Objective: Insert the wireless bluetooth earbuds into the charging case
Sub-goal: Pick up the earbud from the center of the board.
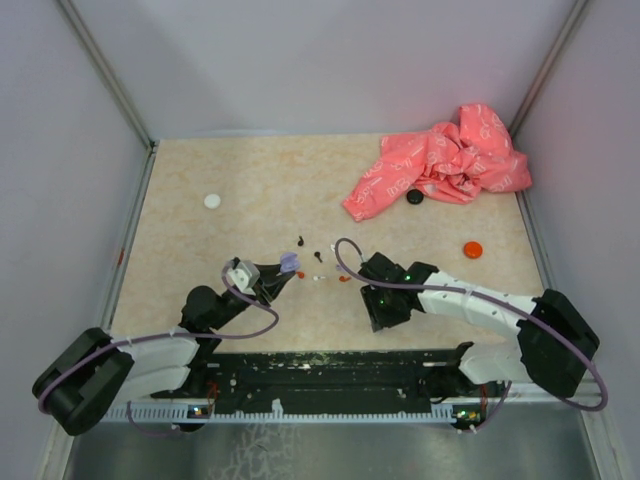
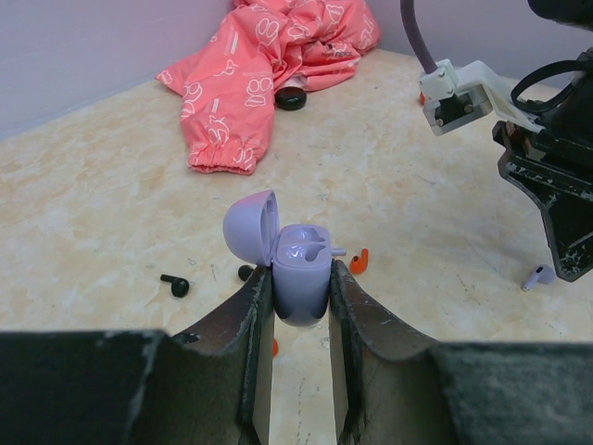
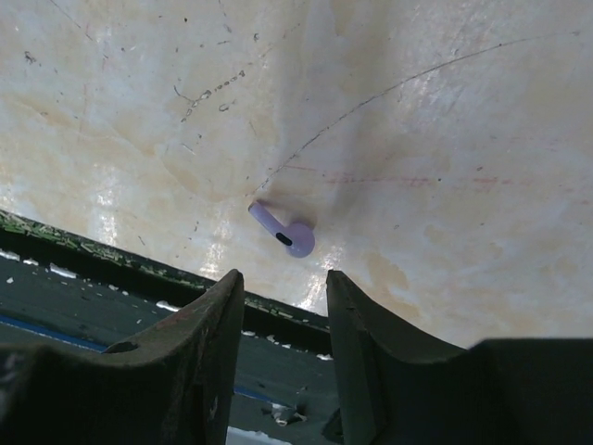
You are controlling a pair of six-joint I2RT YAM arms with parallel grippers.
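Wireless bluetooth earbuds point(image 3: 285, 232): tiny stemmed plastic pieces; those you can see lie loose on the beige marbled bench point(image 3: 445, 111).
Lilac earbud point(image 2: 537, 275): flat on the bench near its front edge, just beyond the right tool's tips and touching neither finger.
Black earbud point(image 2: 175, 285): on the bench, left of the case in the left wrist view; a second dark piece lies nearer the case.
Orange-red earbud point(image 2: 359, 262): on the bench, just right of the case.
Charging case point(image 2: 304, 255): small rounded lilac plastic case, lid hinged open to the left, held off the bench.
Left tool point(image 2: 298, 278): clamped on the case's lower body, one finger on each side.
Right tool point(image 3: 283, 283): fingers apart, nothing between them, pointing down at the bench.
Surroundings: crumpled pink patterned cloth point(image 1: 440, 165) in the far right corner, with a black round disc point(image 1: 415, 196) at its edge.
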